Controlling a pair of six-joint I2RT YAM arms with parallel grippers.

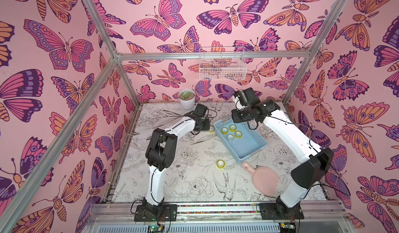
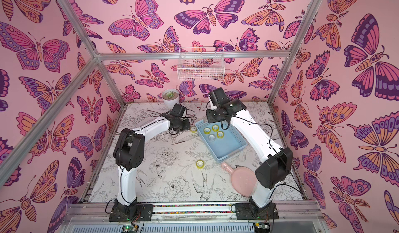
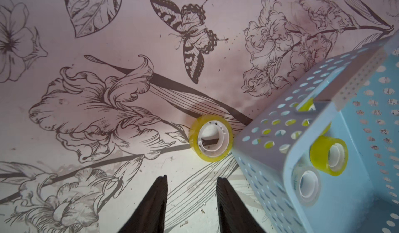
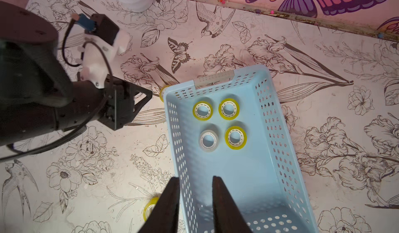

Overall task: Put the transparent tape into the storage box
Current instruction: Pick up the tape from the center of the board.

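Left tool [image 3: 191,179] sits low over the bench [image 3: 216,91], jaws a moderate gap apart w/ nothing btwn them. Just ahead of its tips lies the corner roll [image 3: 211,138], a yellow-tinted tape roll flat on the bench. It is outside the storage box [image 3: 269,156], right at the box's far-left corner; can't tell if touching. The corner roll [image 1: 211,130] shows in both top views, half hidden by the left wrist.

Right tool [image 4: 195,179] hangs above the storage box [image 4: 237,177], jaws a narrow gap apart, empty. The box's left wall shows below, through the gap.

Inside the box, 4 rolls lie flat in a 2x2 cluster toward the far end. There are 3 yellow rolls [image 4: 202,110] [image 4: 228,108] [image 4: 235,137] and one clear roll [image 4: 208,140], all apart from each other and from the walls. The rest of the box floor is bare.

A 2nd loose one, the front roll [image 1: 220,164], lies flat on the bench near the box's near-left corner, not touching it.

Also on the bench: a pink scoop [image 1: 263,180] near the box's near end, partly under the right arm, and a potted succulent [image 1: 186,98] at the back. A white wire basket [image 1: 222,65] hangs on the back wall.
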